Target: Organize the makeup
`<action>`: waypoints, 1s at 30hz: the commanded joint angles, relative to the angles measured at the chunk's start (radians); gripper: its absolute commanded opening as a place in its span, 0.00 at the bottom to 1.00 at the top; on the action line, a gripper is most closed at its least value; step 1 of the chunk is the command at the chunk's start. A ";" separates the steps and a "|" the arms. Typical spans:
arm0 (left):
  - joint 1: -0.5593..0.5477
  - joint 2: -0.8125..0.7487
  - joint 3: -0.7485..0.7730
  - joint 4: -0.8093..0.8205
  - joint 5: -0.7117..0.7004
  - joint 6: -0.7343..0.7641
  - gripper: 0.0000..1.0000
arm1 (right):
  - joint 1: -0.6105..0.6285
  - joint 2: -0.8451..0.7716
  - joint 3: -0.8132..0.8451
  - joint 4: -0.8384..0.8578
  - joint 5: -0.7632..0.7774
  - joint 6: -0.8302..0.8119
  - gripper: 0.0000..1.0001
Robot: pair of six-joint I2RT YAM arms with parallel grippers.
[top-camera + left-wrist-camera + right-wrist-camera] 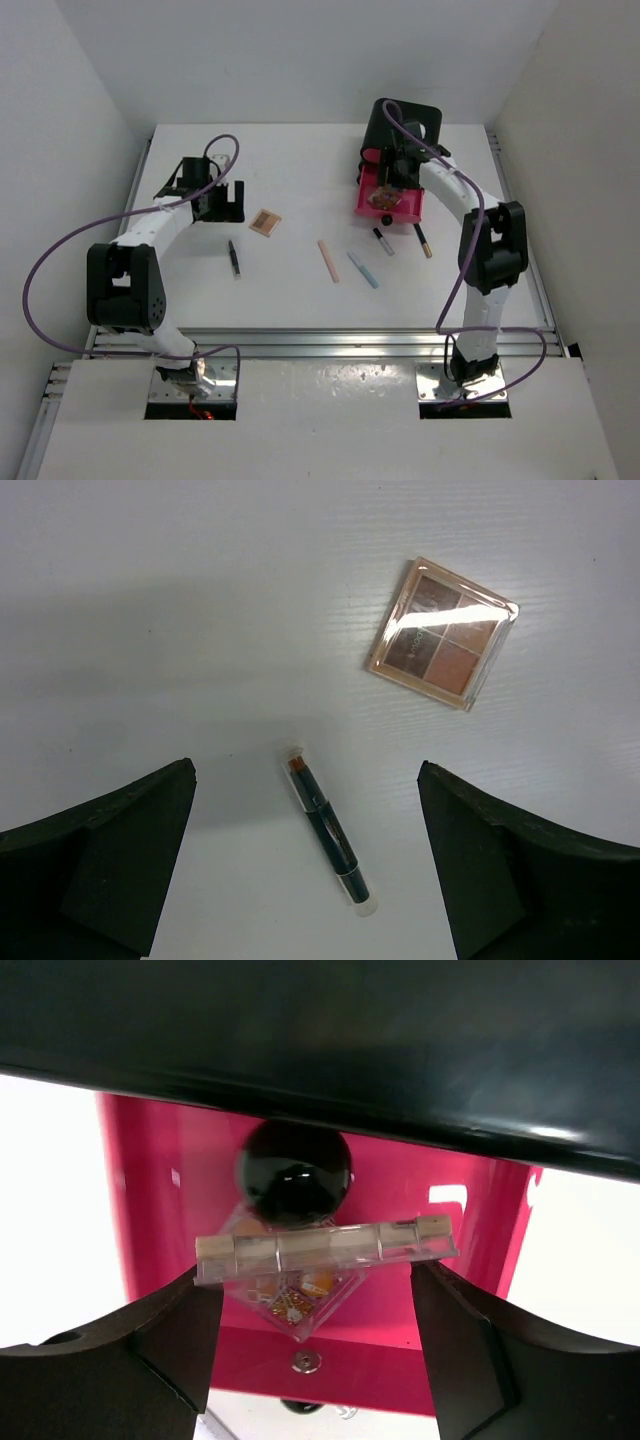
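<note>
My right gripper (pixel 388 186) (pixel 317 1270) hangs over the open pink drawer (pixel 400 207) (pixel 160 1190). It is shut on a clear eyeshadow palette (pixel 325 1248), held edge-on across its fingertips. Below it in the drawer lies another palette (pixel 292 1307). My left gripper (pixel 222 210) (pixel 305 768) is open and empty above the table. Under it lies a black pencil (pixel 234 258) (pixel 328 835), with a square brown palette (pixel 265 222) (pixel 443 633) to the right. A pink stick (pixel 328 260), a blue stick (pixel 363 268) and two dark pencils (pixel 384 241) (pixel 423 239) lie mid-table.
The black box (pixel 408 120) stands at the back right, with its pink drawer pulled out toward the front. The white table (pixel 300 160) has walls on three sides and a metal rail along its front edge.
</note>
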 commanded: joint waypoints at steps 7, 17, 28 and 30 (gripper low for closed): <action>-0.052 -0.004 -0.017 0.027 0.031 0.133 0.99 | -0.008 0.006 0.001 -0.077 -0.006 0.098 0.14; -0.122 0.062 0.050 0.036 0.040 0.187 0.99 | -0.026 0.026 0.070 -0.179 -0.037 0.089 0.58; -0.185 0.195 0.141 0.045 0.007 0.206 0.99 | -0.036 0.021 0.155 -0.204 -0.072 0.002 0.90; -0.198 0.219 0.151 0.045 -0.011 0.206 0.99 | -0.034 0.003 0.153 -0.198 -0.078 -0.001 0.90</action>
